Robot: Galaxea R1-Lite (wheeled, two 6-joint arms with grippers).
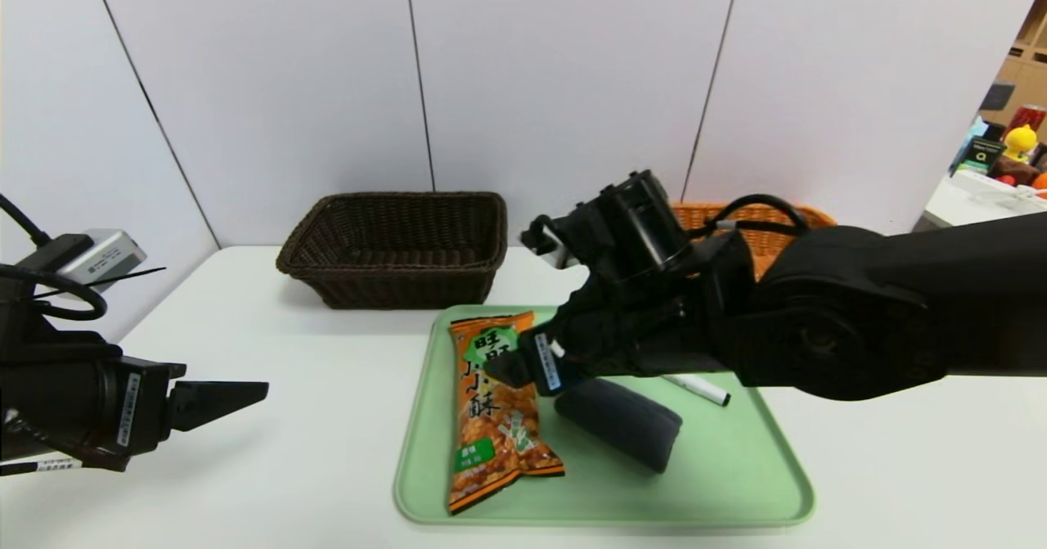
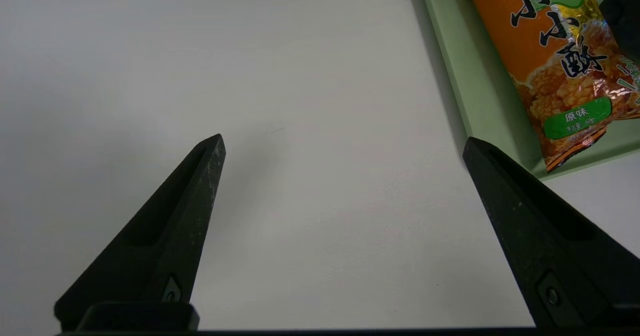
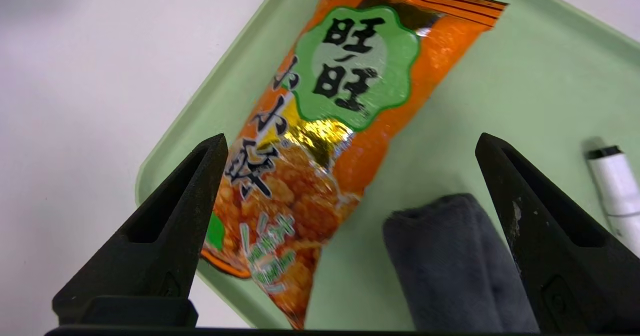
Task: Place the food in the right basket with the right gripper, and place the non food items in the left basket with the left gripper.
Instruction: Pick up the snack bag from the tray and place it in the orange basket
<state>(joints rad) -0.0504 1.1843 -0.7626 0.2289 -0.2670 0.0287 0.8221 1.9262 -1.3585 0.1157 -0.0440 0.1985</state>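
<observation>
Snack bag (image 1: 496, 410) lies flat on the left part of the green tray (image 1: 736, 483), long axis running away from me, green label at the far end. In the right wrist view the bag (image 3: 320, 140) fills the space between the two spread fingers (image 3: 165, 236), which stand wide apart and hold nothing. I see the right gripper (image 1: 523, 369) poised over the bag's upper half, tips pointing down and to the left, its black arm reaching in from the right across the tray.

Grey rolled cloth (image 1: 619, 422) lies on the tray just beside the bag, on its right, and partly under the right gripper. White marker (image 1: 697, 388) lies farther right on the tray, near the cloth but apart from it, mostly hidden by the arm.

Dark brown basket (image 1: 394, 246) sits behind the tray to the left, on the white table (image 1: 286, 369). Orange-tan basket (image 1: 769, 222) sits behind the tray to the right, largely hidden by the right arm.

Left gripper (image 1: 221, 398) hangs over bare table well left of the tray, fingers (image 2: 165, 246) wide apart, nothing between them; the tray edge and the bag's near end show beside one fingertip.
</observation>
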